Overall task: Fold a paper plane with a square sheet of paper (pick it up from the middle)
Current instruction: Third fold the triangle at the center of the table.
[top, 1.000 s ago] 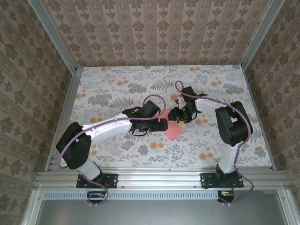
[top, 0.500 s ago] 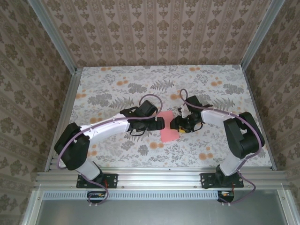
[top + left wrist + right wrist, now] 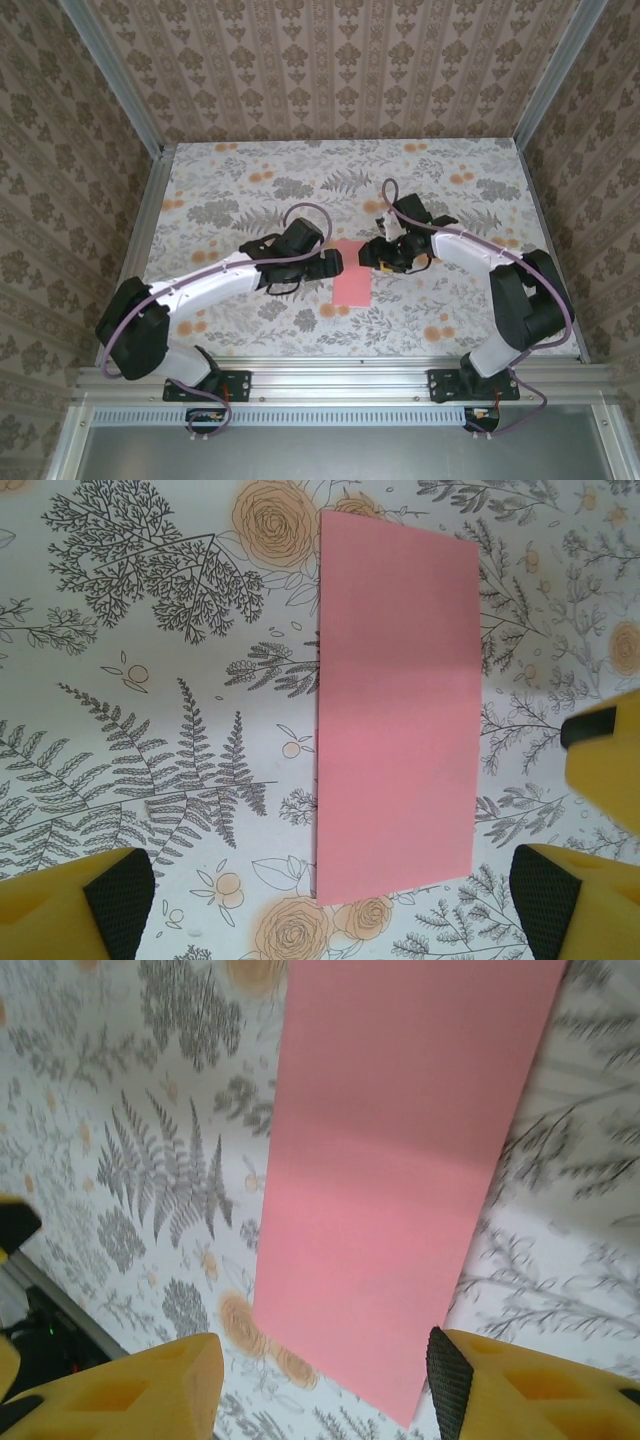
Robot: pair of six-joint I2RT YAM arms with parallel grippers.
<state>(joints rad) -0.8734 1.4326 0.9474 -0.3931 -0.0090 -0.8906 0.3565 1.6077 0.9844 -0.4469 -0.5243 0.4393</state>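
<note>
1. Lying flat on the desk (image 3: 230,190), the sheet of paper (image 3: 353,286) is showing as a plain salmon-pink rectangle, longer than wide, with crisp straight edges and a matte face.
2. The left fingers (image 3: 100,900) are standing wide apart just left of the sheet's far end, gripping nothing. Their yellow shells are carrying dark textured pads.
3. The right fingers (image 3: 520,1390) are hanging spread just right of that same end, also holding nothing, with the pink strip showing between them.
4. The left arm (image 3: 215,278) and right arm (image 3: 470,250), glossy white with purple cables (image 3: 310,212) looping above, are crowding the sheet from either side.
5. Grey ferns and orange roses are covering the desk cloth around the sheet. Patterned wallpaper (image 3: 330,70) and aluminium rails (image 3: 340,378) are enclosing it.
</note>
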